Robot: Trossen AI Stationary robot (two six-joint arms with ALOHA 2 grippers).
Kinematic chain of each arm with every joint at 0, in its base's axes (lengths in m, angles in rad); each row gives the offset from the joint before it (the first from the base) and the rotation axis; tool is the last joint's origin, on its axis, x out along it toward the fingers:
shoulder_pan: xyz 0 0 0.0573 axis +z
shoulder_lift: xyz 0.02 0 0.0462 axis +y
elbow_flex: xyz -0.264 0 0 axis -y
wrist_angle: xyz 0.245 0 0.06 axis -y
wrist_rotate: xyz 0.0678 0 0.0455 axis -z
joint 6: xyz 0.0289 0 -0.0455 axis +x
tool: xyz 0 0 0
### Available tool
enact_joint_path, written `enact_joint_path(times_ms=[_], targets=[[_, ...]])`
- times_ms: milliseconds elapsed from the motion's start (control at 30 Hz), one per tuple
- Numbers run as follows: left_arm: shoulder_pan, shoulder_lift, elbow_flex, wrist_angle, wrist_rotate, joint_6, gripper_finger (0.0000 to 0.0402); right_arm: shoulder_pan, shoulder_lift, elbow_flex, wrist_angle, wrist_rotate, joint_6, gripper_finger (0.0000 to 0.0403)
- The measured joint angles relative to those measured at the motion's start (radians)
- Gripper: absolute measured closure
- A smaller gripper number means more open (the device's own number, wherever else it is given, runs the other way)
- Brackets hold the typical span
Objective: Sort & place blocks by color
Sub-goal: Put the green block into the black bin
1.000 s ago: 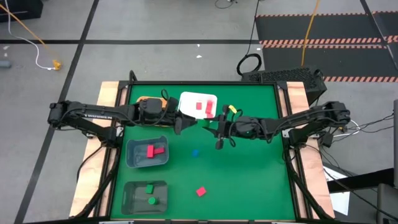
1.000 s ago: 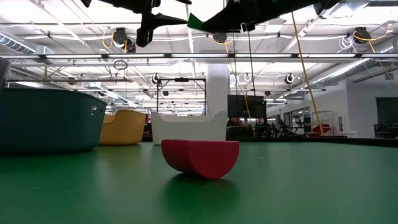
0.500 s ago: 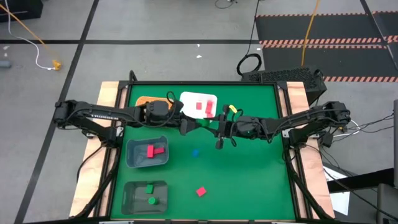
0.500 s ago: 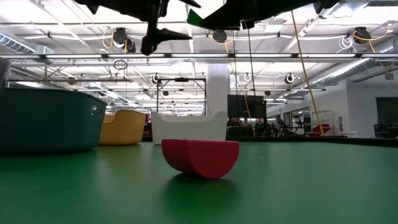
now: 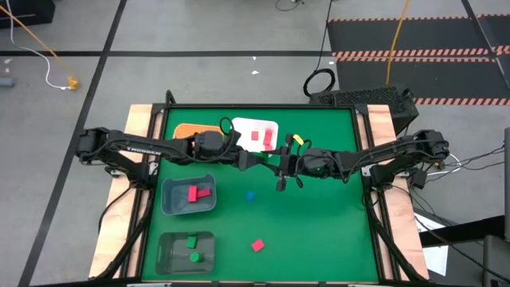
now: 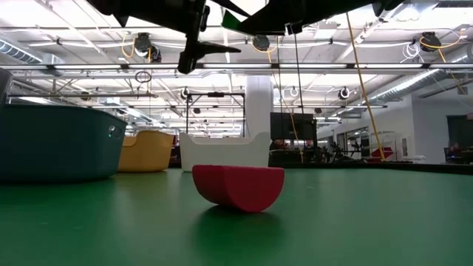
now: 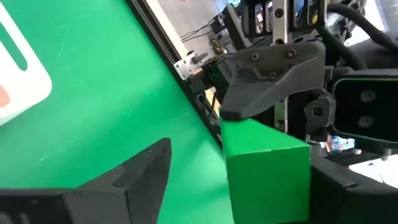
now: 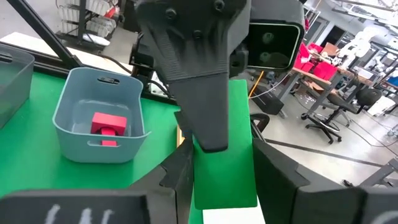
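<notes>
Holding one green block (image 8: 224,149) in right gripper (image 5: 267,159) fingers | left gripper (image 5: 245,161) fingers spread around it

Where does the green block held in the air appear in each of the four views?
High view: green block mid-table, between left gripper and right gripper.
Low view: top edge, centre, only a corner.
Left wrist view: lower right.
Right wrist view: bottom centre.
Shared landmark: white bin, visible in all four views.
</notes>
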Motion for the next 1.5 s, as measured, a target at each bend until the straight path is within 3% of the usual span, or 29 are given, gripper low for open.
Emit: enact_joint_path(times_ms=[367, 900, 1200, 1500], targets=[[0.011, 0.000, 0.001, 0.002, 0.005, -0.027, 0.0300, 0.000, 0.001, 0.000, -0.036, 0.001, -0.015, 0.0284], [0.011, 0.000, 0.000, -0.003, 0.032, -0.046, 0.0300, 0.016, -0.003, 0.000, -0.127, -0.003, 0.134, 0.0201], [0.053, -0.002, 0.000, -0.040, 0.031, -0.005, 0.0300, 0.029, -0.141, 0.000, -0.360, -0.005, 0.287, 0.0193], [0.181, -0.002, 0.000, -0.222, 0.196, 0.048, 0.0300, 0.029, -0.207, -0.001, -0.563, -0.004, 0.524, 0.0193]])
